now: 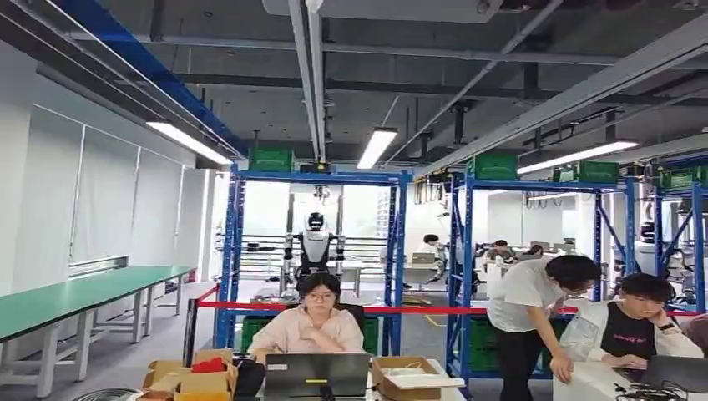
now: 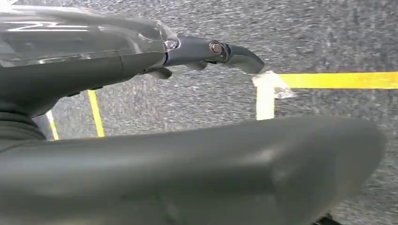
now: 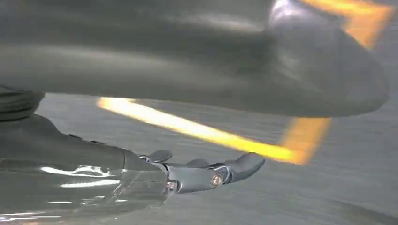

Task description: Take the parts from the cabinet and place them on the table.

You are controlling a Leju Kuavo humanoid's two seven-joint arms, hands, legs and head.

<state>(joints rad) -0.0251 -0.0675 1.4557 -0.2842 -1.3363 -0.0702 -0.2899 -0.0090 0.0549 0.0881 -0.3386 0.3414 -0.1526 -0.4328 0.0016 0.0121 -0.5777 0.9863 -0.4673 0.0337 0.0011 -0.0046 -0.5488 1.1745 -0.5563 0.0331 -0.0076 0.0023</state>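
L hand over grey floor w/ yellow tape, fingers straight, holding nothing. R hand same, fingers extended, empty. Blue racks far ahead; parts can't tell.

Blue racks, green bench — floor tape seemingly yellow.

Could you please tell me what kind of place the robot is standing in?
Probably an indoor robotics lab or workshop: tall blue metal racks, another humanoid robot behind a red barrier tape, a long green workbench, and people at laptops.
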